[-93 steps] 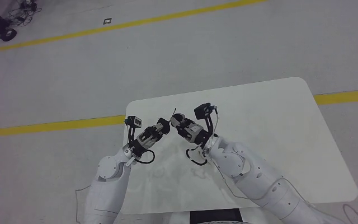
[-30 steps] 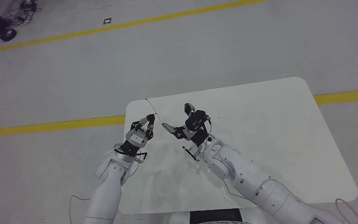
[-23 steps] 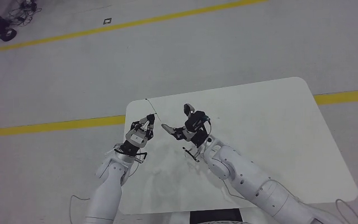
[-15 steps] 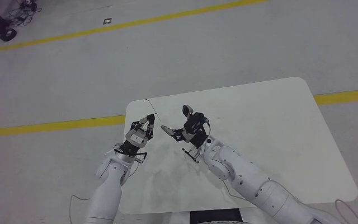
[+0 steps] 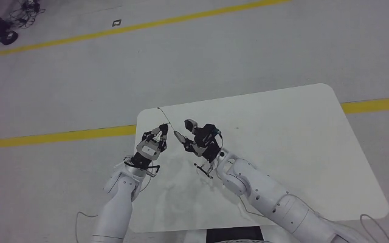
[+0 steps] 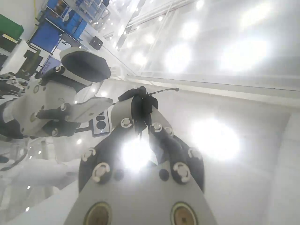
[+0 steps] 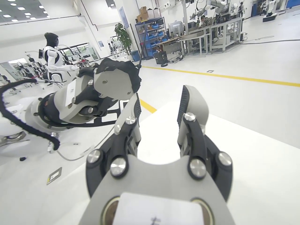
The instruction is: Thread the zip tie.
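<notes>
Where our left gripper (image 6: 140, 95) pinches closed, we hold the zip tie (image 6: 165, 91) between its jaws, the thin free end sticking out past them. Our right gripper (image 7: 159, 108) has its jaws spread wide with nothing between them, just beside the left one and apart from the tie. In the top view the left one sits left of centre, near the table's (image 5: 273, 121) left edge, and the right one about at the centre.

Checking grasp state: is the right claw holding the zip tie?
No, the right claw is open and empty; the zip tie is pinched in the left claw.
</notes>
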Motion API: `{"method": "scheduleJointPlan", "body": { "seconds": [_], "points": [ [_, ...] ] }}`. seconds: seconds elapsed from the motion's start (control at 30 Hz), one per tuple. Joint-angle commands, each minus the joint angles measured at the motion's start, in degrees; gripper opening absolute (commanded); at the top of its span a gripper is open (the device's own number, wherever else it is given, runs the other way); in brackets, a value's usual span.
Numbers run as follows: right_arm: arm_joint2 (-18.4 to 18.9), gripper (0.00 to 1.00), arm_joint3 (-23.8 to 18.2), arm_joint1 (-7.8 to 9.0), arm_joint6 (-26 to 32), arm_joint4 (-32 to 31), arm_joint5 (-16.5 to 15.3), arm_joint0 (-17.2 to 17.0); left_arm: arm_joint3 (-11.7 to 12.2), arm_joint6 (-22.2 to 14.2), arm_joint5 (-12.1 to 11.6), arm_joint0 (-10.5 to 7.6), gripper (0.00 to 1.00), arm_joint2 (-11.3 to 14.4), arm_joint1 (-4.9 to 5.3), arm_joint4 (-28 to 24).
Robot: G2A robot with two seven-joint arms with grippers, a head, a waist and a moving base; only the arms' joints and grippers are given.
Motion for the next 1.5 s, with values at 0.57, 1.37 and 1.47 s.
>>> {"method": "scheduleJointPlan", "body": {
  "seconds": [0.57,1.37,1.47],
  "points": [
    [0.79,0.35,-0.48,-0.43,-2.04,-2.67,-1.56,-1.07,0.00,0.00,0.00,0.00,0.00,0.00,0.00,0.00],
    [1.29,0.25,0.27,-1.21,-1.20,-2.53,-4.54,-0.40,0.00,0.00,0.00,0.00,0.00,0.00,0.00,0.00],
    [1.41,0.25,0.37,-1.28,-1.19,-2.62,-4.76,-0.35,0.00,0.00,0.00,0.00,0.00,0.00,0.00,0.00]
  ]
}}
